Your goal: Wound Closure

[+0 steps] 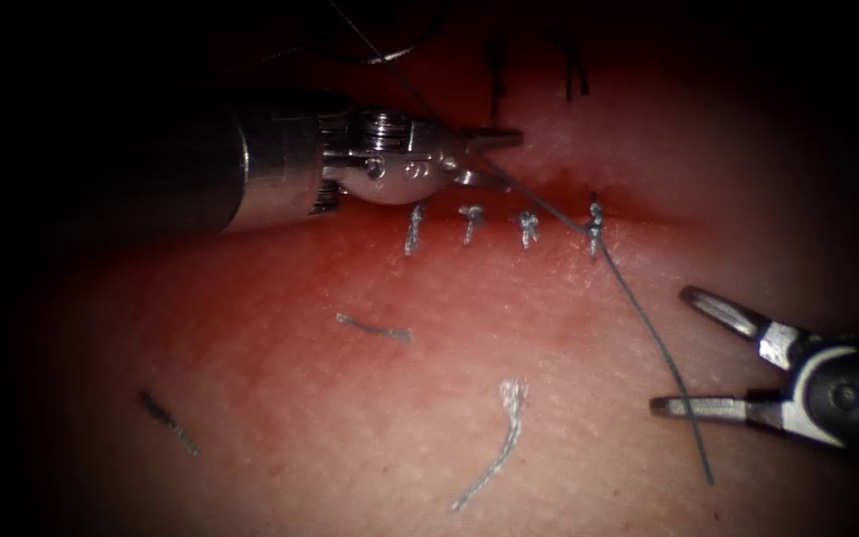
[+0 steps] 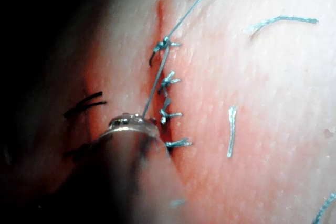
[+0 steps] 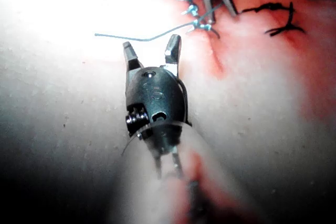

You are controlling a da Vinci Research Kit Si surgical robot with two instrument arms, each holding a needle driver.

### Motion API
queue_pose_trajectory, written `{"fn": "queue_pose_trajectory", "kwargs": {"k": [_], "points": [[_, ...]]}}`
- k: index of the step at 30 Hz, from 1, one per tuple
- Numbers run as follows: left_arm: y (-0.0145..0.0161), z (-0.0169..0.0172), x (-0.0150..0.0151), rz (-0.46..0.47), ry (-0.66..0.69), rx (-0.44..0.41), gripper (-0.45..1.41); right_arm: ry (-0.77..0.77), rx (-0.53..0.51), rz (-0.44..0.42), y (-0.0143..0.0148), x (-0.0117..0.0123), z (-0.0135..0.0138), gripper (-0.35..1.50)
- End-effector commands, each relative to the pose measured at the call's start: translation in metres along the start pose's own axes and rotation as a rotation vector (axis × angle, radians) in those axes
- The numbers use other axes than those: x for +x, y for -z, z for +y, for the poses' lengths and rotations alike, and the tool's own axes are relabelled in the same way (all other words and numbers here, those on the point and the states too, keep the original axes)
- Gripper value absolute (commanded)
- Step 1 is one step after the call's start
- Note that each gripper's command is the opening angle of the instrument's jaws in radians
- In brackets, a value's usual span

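While the left steel tool's fingers [image 1: 484, 159] stood open by the thin grey thread [image 1: 648, 328] above the knotted cut [image 1: 594, 229], the right tool [image 1: 693, 348], nearer the thread's free tail, stood open and empty beside it.

Pale pink tissue [image 1: 370, 418], flushed deep red with fluid [image 1: 559, 184] along the cut. Teal-blue thread [image 2: 191, 9] and knots, matching teal cut ends [image 2: 231, 129] scattered about. Both end effectors gleam silver, left [image 1: 489, 157] and right [image 1: 693, 348], on dark grey shafts.

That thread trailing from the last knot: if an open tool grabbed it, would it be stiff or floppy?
Probably floppy: the thread curves loosely across the tissue. Likely very light, being so thin. It may slip; the right tool stands open, holding nothing, while the left tool stands open too.
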Motion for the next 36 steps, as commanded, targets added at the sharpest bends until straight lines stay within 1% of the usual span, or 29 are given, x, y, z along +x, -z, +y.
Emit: {"fn": "queue_pose_trajectory", "kwargs": {"k": [1, 2, 5, 6, 7, 8, 10, 12, 13, 16, 17, 20, 21, 22, 25, 27, 28, 30, 31, 32, 33, 35, 36], "points": [[-0.0007, -0.0003, -0.0001, -0.007, -0.006, -0.011, 0.31, 0.001, 0.003, 0.006, -0.0010, 0.0000, -0.0003, 1.43], [-0.0006, -0.0001, -0.0004, -0.009, -0.010, -0.023, 0.19, 0.007, 0.006, 0.008, -0.0011, -0.0001, -0.0003, 1.43], [0.0000, -0.0004, -0.0008, -0.019, 0.007, -0.031, -0.35, 0.013, 0.006, 0.008, -0.0014, 0.0000, -0.0004, 1.43], [0.0003, -0.0007, -0.0010, -0.019, 0.014, -0.032, -0.45, 0.024, 0.003, 0.010, -0.0016, 0.0001, -0.0004, 1.43], [0.0006, -0.0011, -0.0012, -0.017, 0.028, -0.037, -0.45, 0.035, 0.003, 0.014, -0.0018, 0.0002, -0.0004, 1.43], [0.0009, -0.0015, -0.0013, -0.016, 0.038, -0.021, -0.45, 0.046, 0.008, 0.020, -0.0020, 0.0003, -0.0004, 1.43], [0.0017, -0.0023, -0.0017, -0.031, 0.098, 0.046, -0.45, 0.074, 0.029, 0.037, -0.0024, 0.0005, -0.0001, 1.41], [0.0022, -0.0031, -0.0018, -0.039, 0.126, 0.101, -0.45, 0.113, 0.050, 0.064, -0.0028, 0.0008, 0.0005, 1.40], [0.0026, -0.0038, -0.0020, -0.028, 0.157, 0.141, -0.45, 0.146, 0.055, 0.101, -0.0033, 0.0009, 0.0010, 1.40], [0.0026, -0.0045, -0.0019, -0.027, 0.174, 0.156, -0.45, 0.178, 0.058, 0.134, -0.0040, 0.0014, 0.0012, 1.40], [0.0021, -0.0048, -0.0016, -0.029, 0.185, 0.161, -0.45, 0.211, 0.060, 0.143, -0.0047, 0.0019, 0.0011, 1.40], [0.0015, -0.0050, -0.0012, -0.024, 0.193, 0.165, -0.45, 0.268, 0.057, 0.149, -0.0059, 0.0024, 0.0007, 1.41], [0.0013, -0.0050, -0.0011, -0.023, 0.194, 0.165, -0.45, 0.280, 0.066, 0.137, -0.0065, 0.0025, 0.0006, 1.41], [0.0012, -0.0050, -0.0008, -0.019, 0.201, 0.166, -0.45, 0.310, 0.069, 0.099, -0.0075, 0.0028, 0.0003, 1.41], [0.0013, -0.0049, -0.0005, -0.016, 0.207, 0.165, -0.45, 0.320, 0.053, 0.042, -0.0086, 0.0032, -0.0001, 1.41], [0.0013, -0.0048, -0.0004, -0.017, 0.207, 0.165, -0.45, 0.326, 0.056, 0.026, -0.0090, 0.0034, -0.0002, 1.41], [0.0014, -0.0047, 0.0000, -0.012, 0.209, 0.164, -0.45, 0.363, 0.068, -0.001, -0.0098, 0.0037, -0.0009, 1.41], [0.0014, -0.0047, 0.0001, -0.012, 0.210, 0.164, -0.45, 0.383, 0.071, -0.011, -0.0102, 0.0038, -0.0013, 1.41], [0.0016, -0.0049, 0.0005, -0.008, 0.219, 0.163, -0.45, 0.456, 0.092, -0.045, -0.0111, 0.0038, -0.0027, 1.41], [0.0016, -0.0049, 0.0005, -0.008, 0.219, 0.163, -0.45, 0.456, 0.092, -0.045, -0.0111, 0.0038, -0.0027, 1.41], [0.0017, -0.0050, 0.0009, -0.005, 0.222, 0.162, -0.45, 0.516, 0.109, -0.058, -0.0115, 0.0036, -0.0034, 1.40], [0.0018, -0.0053, 0.0012, 0.004, 0.225, 0.160, -0.45, 0.555, 0.145, -0.080, -0.0116, 0.0032, -0.0039, 1.38], [0.0019, -0.0055, 0.0014, 0.006, 0.229, 0.159, -0.45, 0.574, 0.184, -0.086, -0.0110, 0.0030, -0.0036, 1.31]]}}
